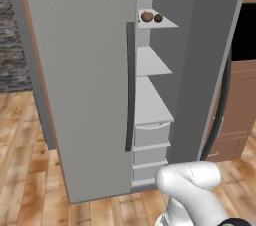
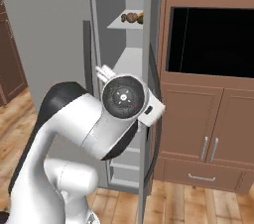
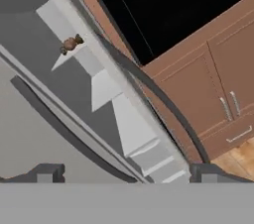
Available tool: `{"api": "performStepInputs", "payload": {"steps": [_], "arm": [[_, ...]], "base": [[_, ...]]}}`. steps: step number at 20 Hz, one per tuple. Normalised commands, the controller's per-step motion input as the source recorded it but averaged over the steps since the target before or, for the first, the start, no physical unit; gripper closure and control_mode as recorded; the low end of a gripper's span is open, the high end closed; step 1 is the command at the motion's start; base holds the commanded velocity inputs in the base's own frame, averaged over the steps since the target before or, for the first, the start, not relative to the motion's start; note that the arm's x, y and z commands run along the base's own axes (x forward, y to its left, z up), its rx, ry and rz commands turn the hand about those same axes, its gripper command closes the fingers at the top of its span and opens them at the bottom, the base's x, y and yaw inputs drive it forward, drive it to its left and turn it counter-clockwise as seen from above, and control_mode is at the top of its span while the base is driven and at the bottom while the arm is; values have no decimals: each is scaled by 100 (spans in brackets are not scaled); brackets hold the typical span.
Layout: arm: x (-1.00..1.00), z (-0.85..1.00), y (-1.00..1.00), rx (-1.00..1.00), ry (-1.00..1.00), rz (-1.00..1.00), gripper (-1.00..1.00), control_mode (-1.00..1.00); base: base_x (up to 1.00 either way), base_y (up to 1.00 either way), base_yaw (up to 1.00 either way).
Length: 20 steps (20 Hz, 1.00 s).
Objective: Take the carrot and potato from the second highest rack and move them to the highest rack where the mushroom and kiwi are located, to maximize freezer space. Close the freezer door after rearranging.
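Your hand [image 3: 124, 176] hangs spread and empty before the freezer [image 1: 195, 70]. The second highest rack [image 1: 150, 62] looks bare, so what remains is shutting the freezer door [image 1: 80, 80]

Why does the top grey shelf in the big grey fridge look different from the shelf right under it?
The topmost pale grey shelf plate carries several small things, among them a reddish-brown ball and a darker olive-brown ball; the second pale grey shelf plate has nothing lying on it. In the left base view the top shelf also looks shorter than the second one. Both are flat, pale grey plates inside the same dark grey cabinet.
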Motion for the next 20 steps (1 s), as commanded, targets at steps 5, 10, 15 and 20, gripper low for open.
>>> {"api": "performStepInputs", "payload": {"steps": [5,10,15,20], "arm": [[71,-1,-87,28,0,0,-100,-100],[100,-13,-57,28,0,-1,-100,-100],[100,-14,-26,28,2,0,-100,-100],[100,-26,8,16,1,0,-100,-100]], "base": [[0,0,0],[0,0,0],[0,0,0],[0,0,0]]}}
